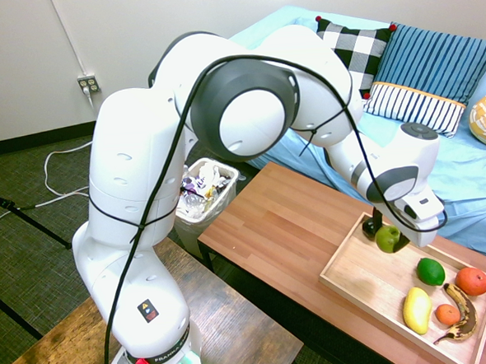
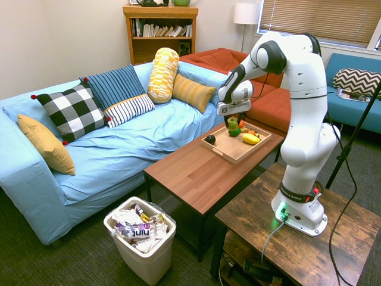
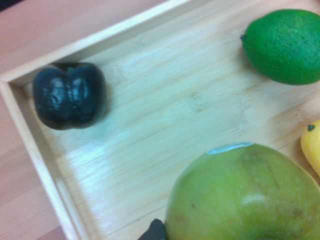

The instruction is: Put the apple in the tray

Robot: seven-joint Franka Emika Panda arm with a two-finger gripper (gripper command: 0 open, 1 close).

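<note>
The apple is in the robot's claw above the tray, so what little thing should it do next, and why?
Probably lower it a little, then let go. The gripper is shut on the apple, which hangs over a bare stretch of the tray, between the dark fruit in the corner and the lime. Nothing seems to lie right underneath, so a short drop should land it safely.
</note>
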